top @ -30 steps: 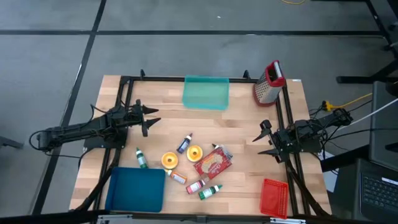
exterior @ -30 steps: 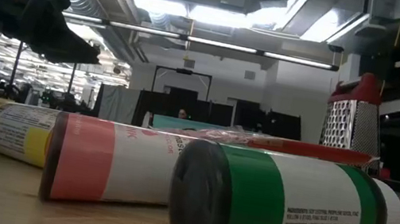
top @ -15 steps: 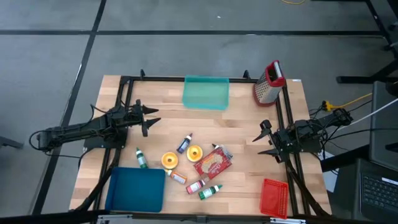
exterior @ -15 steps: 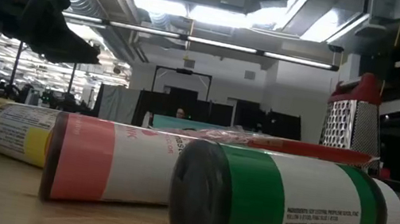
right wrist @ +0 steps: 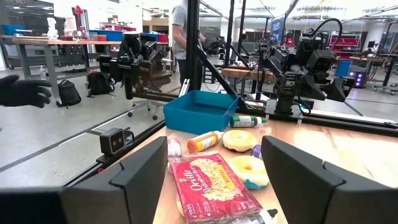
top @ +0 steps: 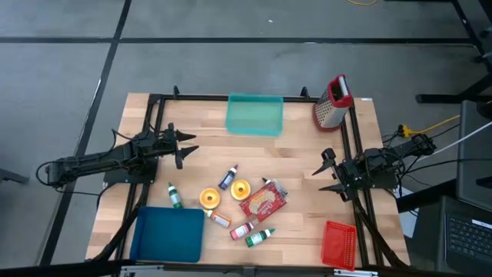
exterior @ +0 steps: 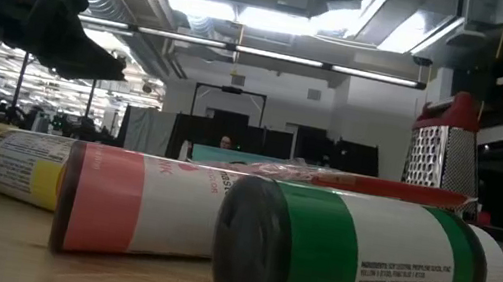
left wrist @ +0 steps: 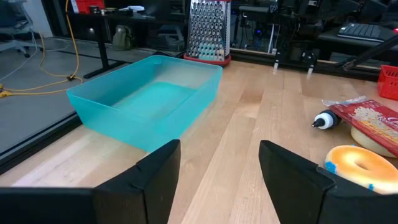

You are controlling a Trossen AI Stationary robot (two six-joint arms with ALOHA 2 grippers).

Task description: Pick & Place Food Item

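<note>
Looking straight down, nothing differs from the frame a second ago: the left gripper hovers near the worktop's left edge and the right gripper near its right edge, both jaws spread and empty. The food items lie clustered at front centre: a popcorn packet, two doughnuts, and small bottles around them. A teal bin sits at the back edge, a grater at the back right corner, a blue bin at the front left, a red basket at the front right. Bare wood lies open between the cluster and the teal bin.

At table height, bottles fill the foreground, the green-labelled one nearest, unchanged.

The left wrist view shows its fingers apart, with clear worktop running to the teal bin.

The right wrist view shows its fingers wide apart, the popcorn packet just ahead; a person stands beyond the worktop.
</note>
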